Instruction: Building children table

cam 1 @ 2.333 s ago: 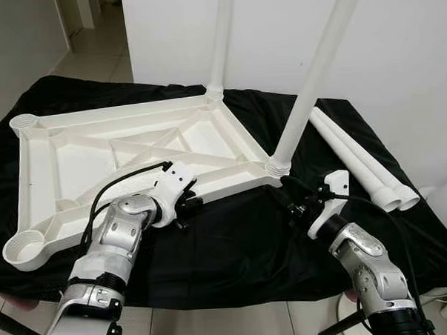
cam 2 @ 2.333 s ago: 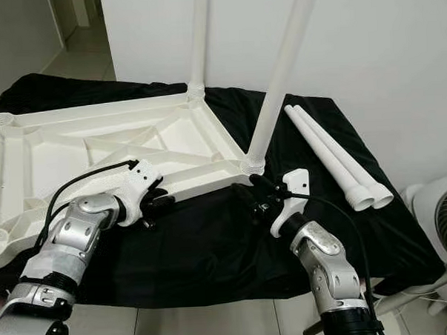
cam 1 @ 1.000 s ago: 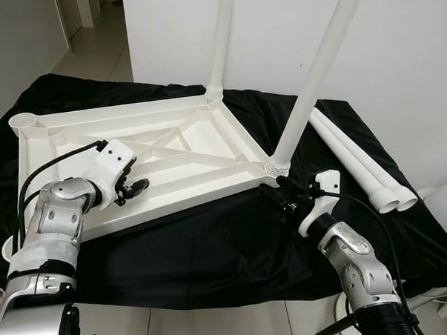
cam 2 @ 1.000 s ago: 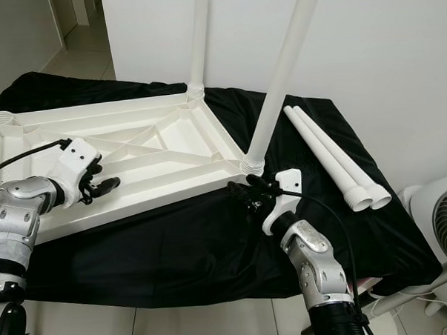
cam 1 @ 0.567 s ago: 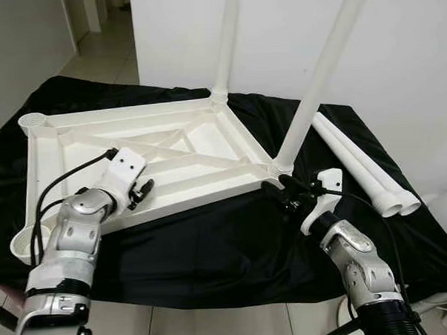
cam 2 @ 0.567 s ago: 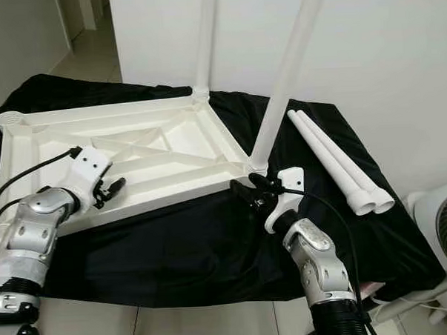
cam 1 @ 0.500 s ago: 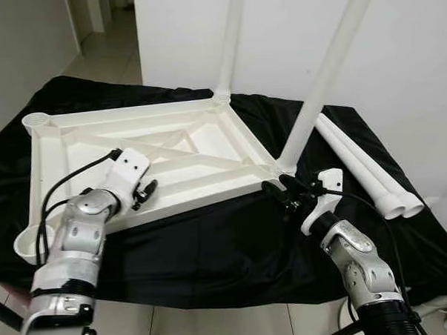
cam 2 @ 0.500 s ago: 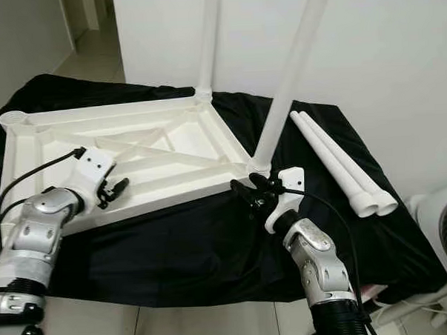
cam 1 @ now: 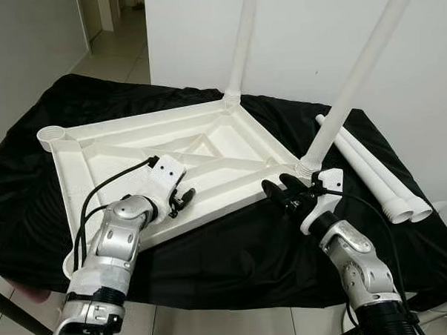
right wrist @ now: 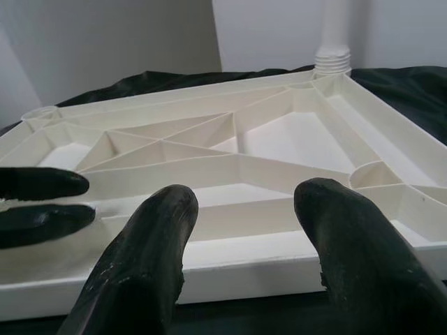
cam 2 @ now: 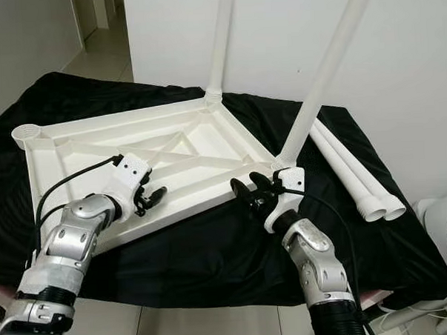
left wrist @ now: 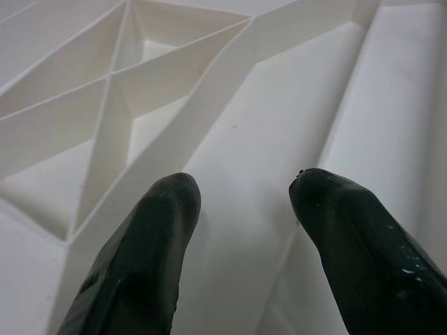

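Tabletop (cam 1: 208, 149), white plastic and turned upside down, lies ribbed side up on a black cloth (cam 1: 234, 248). Two legs (cam 1: 357, 76) stand screwed into its far and right corner sockets; two spare legs (cam 1: 376, 179) lie side by side on the cloth to the right. The socket at the left corner (cam 1: 51, 134) is unfilled.

Compared with a second ago, the left gripper (cam 1: 182, 201) has moved from the tabletop's left part toward the middle of its near edge. Its fingers (left wrist: 140, 251) are spread apart over a rib and grip nothing. The right gripper (cam 1: 282, 191) remains near the right corner, just outside the rim, with its fingers (right wrist: 147, 251) also apart and holding nothing. The whole view has shifted as well, so the camera has moved.

Judgement: both grippers appear to be lining up on the near edge, possibly to turn or shift the tabletop before the spare legs go in.

The cloth covers a low surface. A white wall (cam 1: 306, 30) stands behind, and a tiled floor (cam 1: 122, 60) runs off at the far left.
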Robot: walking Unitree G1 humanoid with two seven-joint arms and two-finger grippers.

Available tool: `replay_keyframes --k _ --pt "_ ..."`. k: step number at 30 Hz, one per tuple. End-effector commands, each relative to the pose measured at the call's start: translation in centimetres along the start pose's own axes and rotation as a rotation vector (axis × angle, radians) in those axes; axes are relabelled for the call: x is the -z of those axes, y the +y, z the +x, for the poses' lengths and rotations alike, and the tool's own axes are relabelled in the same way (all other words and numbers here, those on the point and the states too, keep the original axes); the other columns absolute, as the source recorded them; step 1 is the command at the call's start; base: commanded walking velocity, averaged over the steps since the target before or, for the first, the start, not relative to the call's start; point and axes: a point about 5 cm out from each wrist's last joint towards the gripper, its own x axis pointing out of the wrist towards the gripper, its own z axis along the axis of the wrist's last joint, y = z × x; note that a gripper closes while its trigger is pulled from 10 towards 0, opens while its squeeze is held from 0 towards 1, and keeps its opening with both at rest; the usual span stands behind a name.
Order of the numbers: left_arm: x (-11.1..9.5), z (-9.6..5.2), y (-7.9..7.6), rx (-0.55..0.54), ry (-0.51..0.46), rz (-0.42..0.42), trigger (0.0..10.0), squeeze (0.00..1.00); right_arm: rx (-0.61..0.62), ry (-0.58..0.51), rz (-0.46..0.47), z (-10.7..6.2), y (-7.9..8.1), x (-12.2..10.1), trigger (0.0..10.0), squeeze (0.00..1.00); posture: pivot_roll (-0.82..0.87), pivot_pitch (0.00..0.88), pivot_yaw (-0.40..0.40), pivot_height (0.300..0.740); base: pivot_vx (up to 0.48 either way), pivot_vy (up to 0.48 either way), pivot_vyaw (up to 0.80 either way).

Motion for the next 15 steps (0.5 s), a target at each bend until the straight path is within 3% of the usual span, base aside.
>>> replay_keyframes --k 1,4,8,10,15 --pt "-0.5 -0.1 -0.6 0.110 -0.031 0.009 10.0 0.00 0.059 0.002 -0.012 -0.2 -0.7 0.3 10.0 0.00 0.07 0.008 -0.115 0.740 0.000 0.000 0.00" --pt "-1.0 -0.5 0.3 0.091 -0.063 0.009 10.0 0.00 0.102 -0.006 -0.024 0.0 -1.0 0.3 10.0 0.00 0.07 0.008 -0.117 0.740 0.000 0.000 0.00" --pt "-2.9 -1.7 3.9 -0.011 -0.147 -0.044 10.0 0.00 0.267 0.004 -0.044 0.6 -2.4 0.8 10.0 0.00 0.08 0.004 -0.120 0.740 0.000 0.000 0.00" --pt "-3.3 -2.1 5.7 -0.103 -0.154 -0.048 10.0 0.00 0.317 0.019 -0.056 0.9 -2.9 1.0 10.0 0.00 0.08 0.003 -0.119 0.740 0.000 0.000 0.00" --pt "-2.9 -2.3 7.5 -0.204 -0.122 -0.051 10.0 0.00 0.380 0.031 -0.074 1.6 -3.1 1.3 10.0 0.00 0.08 0.002 -0.116 0.740 0.000 0.000 0.00"
